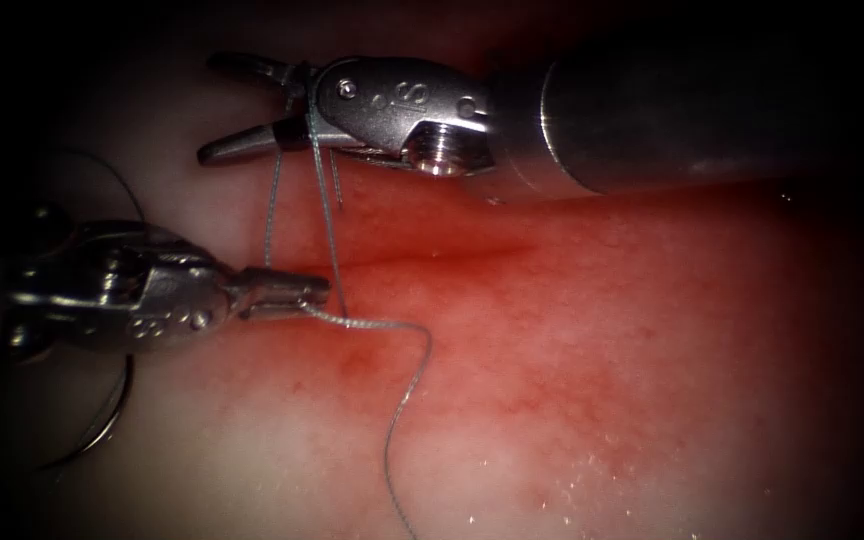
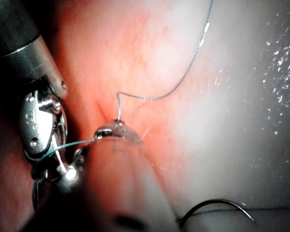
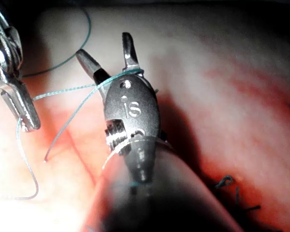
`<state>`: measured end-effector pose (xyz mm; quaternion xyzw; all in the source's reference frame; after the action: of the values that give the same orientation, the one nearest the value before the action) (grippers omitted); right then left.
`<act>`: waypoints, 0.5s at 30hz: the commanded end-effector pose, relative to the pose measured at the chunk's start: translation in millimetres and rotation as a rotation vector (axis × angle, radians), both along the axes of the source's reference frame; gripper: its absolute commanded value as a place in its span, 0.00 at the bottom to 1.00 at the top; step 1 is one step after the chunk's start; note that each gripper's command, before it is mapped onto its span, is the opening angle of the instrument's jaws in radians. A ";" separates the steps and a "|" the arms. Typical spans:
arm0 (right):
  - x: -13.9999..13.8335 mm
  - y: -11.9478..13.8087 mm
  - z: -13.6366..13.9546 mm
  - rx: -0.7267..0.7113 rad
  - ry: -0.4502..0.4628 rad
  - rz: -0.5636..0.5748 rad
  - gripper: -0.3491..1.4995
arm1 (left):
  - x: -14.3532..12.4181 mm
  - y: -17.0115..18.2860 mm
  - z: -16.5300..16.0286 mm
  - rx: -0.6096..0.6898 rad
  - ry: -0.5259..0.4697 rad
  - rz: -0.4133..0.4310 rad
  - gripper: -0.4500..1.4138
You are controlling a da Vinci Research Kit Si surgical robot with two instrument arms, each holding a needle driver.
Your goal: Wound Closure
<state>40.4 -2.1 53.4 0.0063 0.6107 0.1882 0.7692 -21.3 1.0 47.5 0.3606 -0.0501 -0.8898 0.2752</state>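
The right tool [image 1: 214,108] reaches in above the cut [image 1: 452,252], jaws open, with the teal thread [image 1: 330,215] wound around the base of both its jaws; it also shows in its own wrist view [image 3: 104,46]. The left tool [image 1: 322,291] lies at the cut's left end, jaws shut on the thread close to where it leaves the tissue [image 1: 602,350]. From its tip [image 2: 117,133] a loose strand [image 2: 183,82] trails away. The curved needle [image 1: 117,415] lies free on the tissue at lower left, held by neither tool, and is seen beside the left tool's shaft [image 2: 217,205].
Red fluid [image 1: 512,300] stains the tissue around the cut. A loose thread tail [image 1: 402,410] runs toward the near edge. Short cut ends of thread [image 3: 227,181] lie on the tissue beside the right tool's shaft.
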 end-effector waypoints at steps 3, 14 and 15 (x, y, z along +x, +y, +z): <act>0.7 -0.7 0.5 -0.006 -0.098 -0.051 0.73 | -0.8 -0.6 -0.3 -0.016 0.002 0.016 0.00; 0.3 -3.7 0.9 0.023 -0.134 -0.286 0.65 | 2.4 1.0 -4.2 -0.120 0.033 -0.031 0.00; 0.4 -4.0 1.1 0.031 -0.129 -0.298 0.64 | 2.8 1.4 -4.5 -0.130 0.033 -0.032 0.00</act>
<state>39.9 -5.9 53.9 0.1015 0.5489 0.0800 0.8258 -17.3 2.9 42.1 0.3250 -0.1129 -0.8950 0.2838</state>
